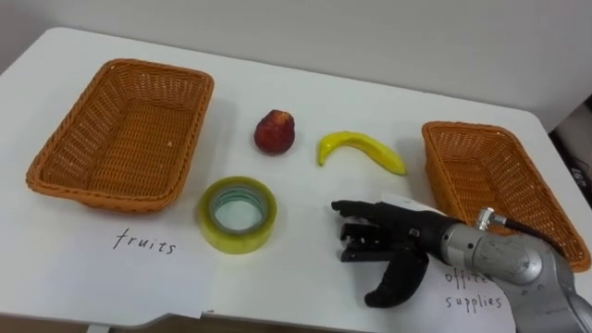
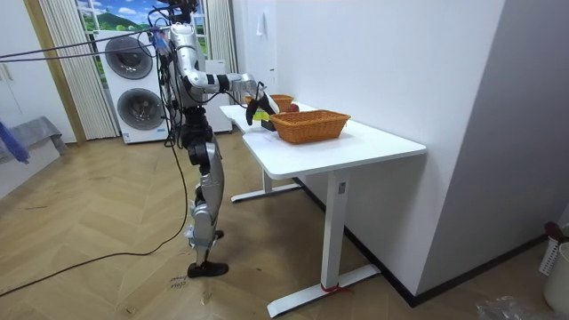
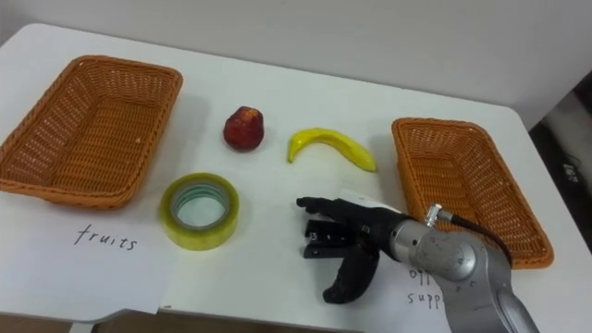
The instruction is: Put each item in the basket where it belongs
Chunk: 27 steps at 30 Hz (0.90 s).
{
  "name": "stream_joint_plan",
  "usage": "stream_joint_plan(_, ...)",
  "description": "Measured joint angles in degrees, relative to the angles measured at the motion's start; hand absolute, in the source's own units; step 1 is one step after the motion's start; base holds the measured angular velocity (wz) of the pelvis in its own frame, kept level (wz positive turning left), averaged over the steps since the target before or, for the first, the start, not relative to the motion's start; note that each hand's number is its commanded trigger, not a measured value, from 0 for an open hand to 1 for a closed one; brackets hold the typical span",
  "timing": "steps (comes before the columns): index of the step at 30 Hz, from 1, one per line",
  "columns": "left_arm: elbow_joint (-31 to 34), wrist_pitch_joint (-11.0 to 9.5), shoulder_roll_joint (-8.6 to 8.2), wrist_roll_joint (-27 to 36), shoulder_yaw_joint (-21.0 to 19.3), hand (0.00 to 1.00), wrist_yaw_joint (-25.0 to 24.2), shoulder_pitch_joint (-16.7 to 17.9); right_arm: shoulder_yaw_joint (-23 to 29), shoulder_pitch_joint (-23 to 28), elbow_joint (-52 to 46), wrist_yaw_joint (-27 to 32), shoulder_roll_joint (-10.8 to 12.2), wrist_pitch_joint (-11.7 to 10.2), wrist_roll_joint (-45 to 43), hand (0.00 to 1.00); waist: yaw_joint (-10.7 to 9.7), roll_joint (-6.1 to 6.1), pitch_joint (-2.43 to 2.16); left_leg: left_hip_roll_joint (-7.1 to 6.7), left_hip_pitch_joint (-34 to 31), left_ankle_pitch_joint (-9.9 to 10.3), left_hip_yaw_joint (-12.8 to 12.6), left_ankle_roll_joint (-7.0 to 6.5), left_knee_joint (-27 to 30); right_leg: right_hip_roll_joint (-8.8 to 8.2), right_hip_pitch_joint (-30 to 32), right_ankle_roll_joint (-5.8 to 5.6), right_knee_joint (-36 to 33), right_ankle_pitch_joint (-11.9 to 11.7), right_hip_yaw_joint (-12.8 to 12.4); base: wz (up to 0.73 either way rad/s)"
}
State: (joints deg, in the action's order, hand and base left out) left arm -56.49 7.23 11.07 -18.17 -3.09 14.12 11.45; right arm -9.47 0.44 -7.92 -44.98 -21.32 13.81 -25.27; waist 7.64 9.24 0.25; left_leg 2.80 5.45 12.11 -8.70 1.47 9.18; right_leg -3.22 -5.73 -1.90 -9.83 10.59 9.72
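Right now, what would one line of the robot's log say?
right hand open, empty, near tape | red fruit, banana, tape on table, unsorted | left basket empty | right basket empty

Robot stands at table (image 2: 373,140); basket (image 2: 311,125) on it.

Basket at left (image 1: 102,196): woven wicker, rough, matt.
Basket at right (image 1: 462,127): same wicker.
Tape roll (image 1: 231,242): translucent plastic, glossy.
Banana (image 1: 361,148): smooth, slight sheen.
Red fruit (image 1: 275,131): smooth, dull.
Table (image 1: 277,74): smooth, matt.
Label sheet (image 1: 139,268): matt paper.
Right hand (image 1: 379,240): matt black plastic; wrist casing (image 1: 499,254) satin metal.
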Motion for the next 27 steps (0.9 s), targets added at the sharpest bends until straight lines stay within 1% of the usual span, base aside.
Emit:
stream_joint_plan(7,0.54,0.46,0.0,-0.03,0.01,0.0,0.0,-0.47,0.0,0.0,0.21,0.11,0.0,0.03,-0.1,0.0,0.03,0.16,0.0,0.0,-0.01,0.0,0.0,0.0,0.0,0.0,0.03,0.0,0.0,-0.01,-0.01,0.0)
stream_joint_plan(10,2.23,1.1,0.09,-0.07,-0.07,0.0,-0.01,-0.06,0.0,0.02,0.45,0.24,0.0,-0.03,-0.77,0.0,0.14,0.15,0.0,0.0,0.03,0.0,0.0,0.0,0.06,0.0,-0.04,0.0,0.01,-0.01,-0.01,0.0)
stream_joint_plan(16,3.41,1.2,0.42,-0.08,-0.13,0.0,-0.01,0.26,-0.01,-0.23,2.76,2.79,0.49,-0.59,-0.94,0.0,0.24,0.07,0.01,-0.02,0.24,0.0,0.14,0.0,0.37,0.0,-0.55,-0.03,0.03,-0.15,-0.04,0.01)
stream_joint_plan(20,4.44,1.99,0.41,-0.08,-0.08,0.0,-0.01,1.21,-0.01,-0.27,3.77,4.15,0.61,-0.6,-1.22,0.0,0.25,-0.31,0.03,-0.08,0.23,0.0,0.95,-0.05,0.37,0.0,-0.85,-0.04,0.05,-0.29,0.07,0.05)
stream_joint_plan(25,5.04,2.49,0.41,-0.11,-0.09,0.0,0.0,2.05,-0.01,-0.31,4.59,5.41,0.62,-0.76,-1.25,0.0,0.24,-1.13,0.02,-0.14,0.25,-0.11,1.06,-0.14,0.45,-0.05,-0.96,-0.03,0.06,-0.37,0.23,0.0)
stream_joint_plan(27,5.04,2.63,0.41,-0.11,-0.09,0.0,0.0,2.05,-0.01,-0.31,4.69,5.86,0.62,-0.96,-1.33,0.0,0.24,-1.25,0.03,-0.16,0.25,-0.15,1.08,-0.15,0.44,-0.08,-0.97,-0.02,0.05,-0.39,0.29,0.0)
